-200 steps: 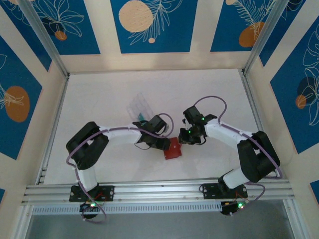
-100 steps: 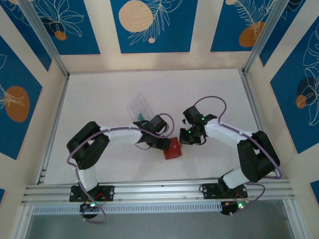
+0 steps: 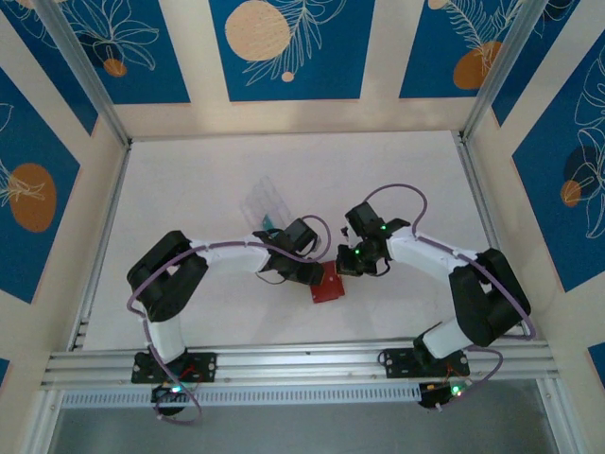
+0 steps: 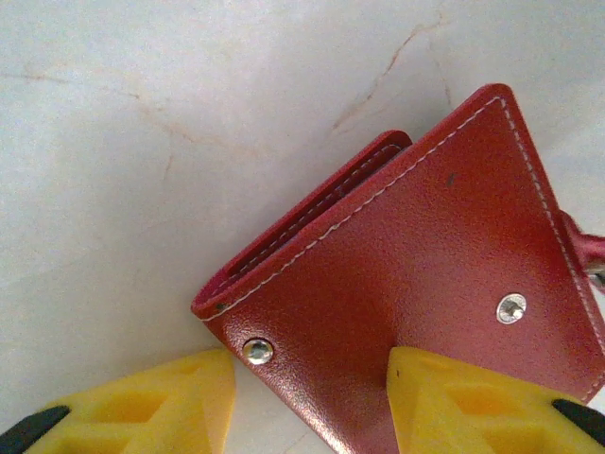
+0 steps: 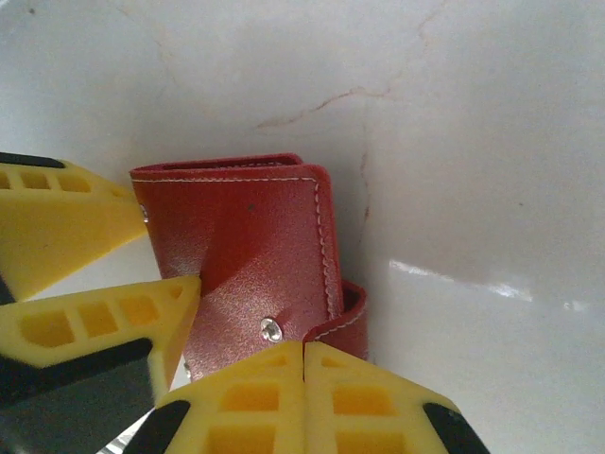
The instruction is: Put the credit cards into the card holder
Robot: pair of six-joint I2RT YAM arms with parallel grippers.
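Table [image 3: 397, 170]: white and marbled. I see both arms reaching to its middle.
Left arm [image 3: 227, 253]: it comes from the near left and bends right, toward the centre.
Right arm [image 3: 435, 253]: it comes from the near right and bends left, so the two wrists almost meet.
Clear case [image 3: 267, 200]: it lies far-left of the left wrist, apart from the wallet.
Card holder [image 3: 330, 286]: red and folded, flat on the table between the two wrists, with stitched edges [image 4: 425, 246] [image 5: 246, 246].
Left gripper [image 4: 312, 364]: released and partly open. One finger [image 4: 473, 402] lies over the wallet's face. The other finger stands just beside the wallet's corner, on the bare table.
Right gripper [image 5: 302, 350]: the fingers are clenched with no gap between them. The wallet's curled flap edge meets their tips. I cannot tell if it is pinched.
Credit cards [image 3: 267, 224]: a small teal-green patch just near the clear case, partly under the left arm. I cannot count them.
Snaps [image 4: 256, 351]: two silver studs on the wallet's face.
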